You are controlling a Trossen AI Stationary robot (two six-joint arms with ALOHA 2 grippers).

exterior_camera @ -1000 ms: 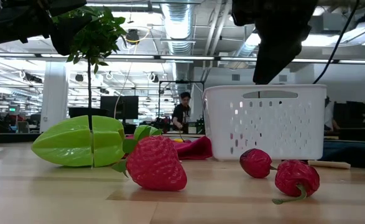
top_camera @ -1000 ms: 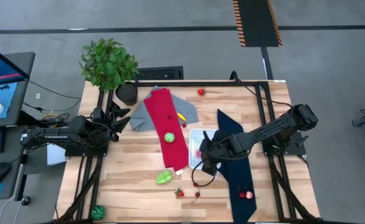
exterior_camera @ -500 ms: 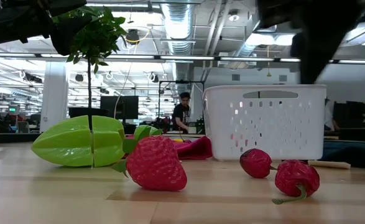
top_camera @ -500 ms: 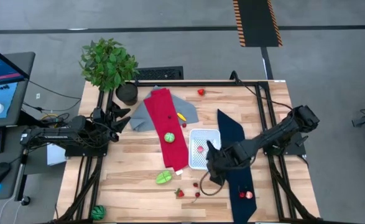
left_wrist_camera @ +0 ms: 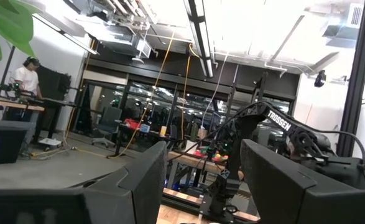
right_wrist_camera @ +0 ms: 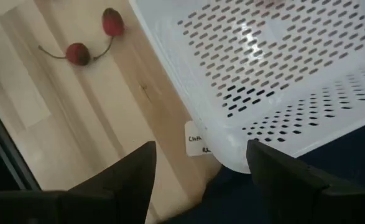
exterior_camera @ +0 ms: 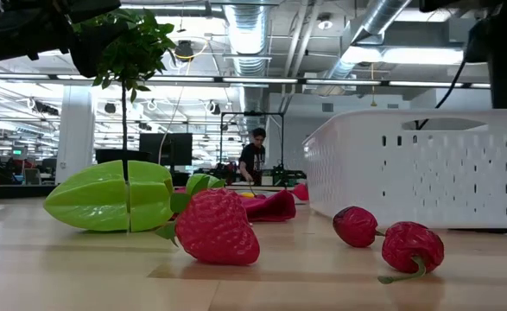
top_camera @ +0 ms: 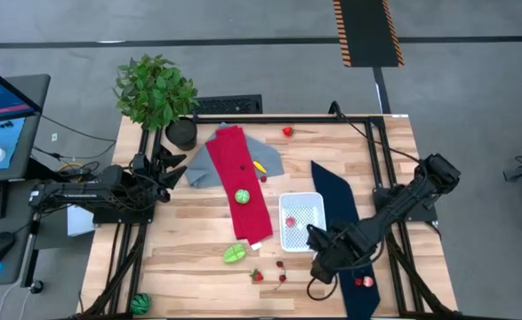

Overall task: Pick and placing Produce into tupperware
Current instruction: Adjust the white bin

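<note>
The white tupperware stands on the table beside the navy cloth, with one pink piece of produce in it. My right gripper is open and points down over the tub's near right corner; that corner shows between its fingers. Loose produce lies on the wood: a green starfruit, a strawberry and two cherries. A green piece lies on the red cloth. My left gripper waits open at the table's left edge. My right gripper stands over the tub's near right corner, one finger over the wood and one over the rim. I cannot tell whether a finger touches the rim.
A potted plant stands at the far left corner. A grey cloth with a yellow piece lies beside the red cloth. A red piece sits near the far edge, and another lies on the navy cloth's near end.
My right gripper has swung from over the tub toward the table's near right corner, turning as it went and staying open. In the last half second the tub has slid the same way, nearer the front edge, with the pink piece still inside.
</note>
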